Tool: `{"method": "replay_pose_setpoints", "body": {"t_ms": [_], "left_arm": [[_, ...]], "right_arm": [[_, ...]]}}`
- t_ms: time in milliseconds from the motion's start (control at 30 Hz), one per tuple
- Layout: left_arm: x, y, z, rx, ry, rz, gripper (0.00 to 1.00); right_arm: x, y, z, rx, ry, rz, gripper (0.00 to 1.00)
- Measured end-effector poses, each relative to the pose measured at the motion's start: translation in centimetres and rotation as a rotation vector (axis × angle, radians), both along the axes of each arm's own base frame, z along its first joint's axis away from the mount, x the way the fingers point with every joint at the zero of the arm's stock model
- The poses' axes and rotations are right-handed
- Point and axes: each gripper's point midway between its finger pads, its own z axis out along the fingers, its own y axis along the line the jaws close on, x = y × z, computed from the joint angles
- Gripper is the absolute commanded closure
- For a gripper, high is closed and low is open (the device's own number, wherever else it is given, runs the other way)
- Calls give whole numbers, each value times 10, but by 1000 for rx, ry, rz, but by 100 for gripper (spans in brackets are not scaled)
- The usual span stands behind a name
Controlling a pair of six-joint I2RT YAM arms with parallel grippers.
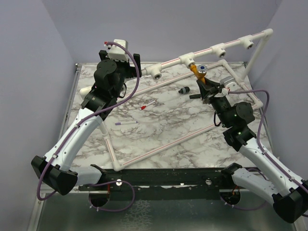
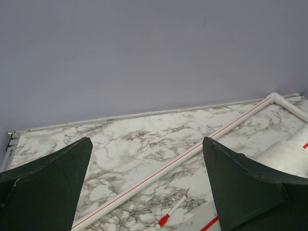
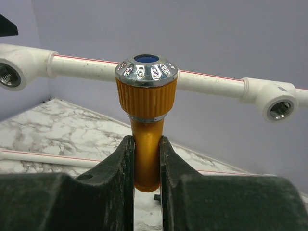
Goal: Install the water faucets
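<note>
My right gripper is shut on a mustard-orange water faucet, just in front of the raised white pipe's second tee socket. In the right wrist view the jaws clamp the faucet's orange stem. Its ribbed collar and silver cap with a blue centre stand upright in front of the pipe. Whether the faucet touches a socket is hidden. My left gripper is raised at the back left, open and empty, facing the wall.
Open tee sockets flank the faucet. More sockets sit along the pipe. A small black part, a red-tipped white stick and a purple pen lie on the marble table inside the pipe frame.
</note>
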Motion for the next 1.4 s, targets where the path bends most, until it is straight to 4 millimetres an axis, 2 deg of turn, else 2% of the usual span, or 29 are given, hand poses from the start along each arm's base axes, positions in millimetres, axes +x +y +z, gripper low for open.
{"method": "replay_pose_setpoints", "body": {"t_ms": [1400], "left_arm": [[-7,-7,-1,12,0,-24,2]], "right_arm": [[7,2,-3,896,407,103,99]]}}
